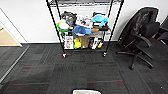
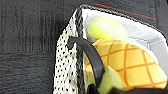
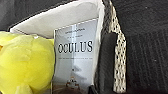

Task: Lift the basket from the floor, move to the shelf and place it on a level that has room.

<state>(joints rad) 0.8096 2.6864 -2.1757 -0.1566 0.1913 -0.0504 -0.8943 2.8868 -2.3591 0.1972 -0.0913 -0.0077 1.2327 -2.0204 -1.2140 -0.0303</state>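
Two wrist views look down at a slant onto the basket, each with a dark finger hooked over one wall: the left hand has a curved finger draped over the dark-edged rim, the right hand a straight finger lying along the inner face of the opposite wall. Whether either hand is pinching the wall or merely resting against it I cannot tell; the opposing fingers are hidden. Head view places the basket at the bottom edge, only its pale rim visible, with floor between it and the shelf, well apart. Shelf tiers in sight are crowded: blue plush, green toy and boxes. Risks, as I judge them: the basket is loaded, a yellow plush and a pineapple-patterned cushion bulging above the rim, so a tilt could spill them; a soft woven wall could fold or slip from a hooked finger; a crowded tier could block the basket. Right wrist alone gives the upright "OCULUS" box against the wall; left wrist alone the cushion; only the head view gives the shelf and the black chair beside it.
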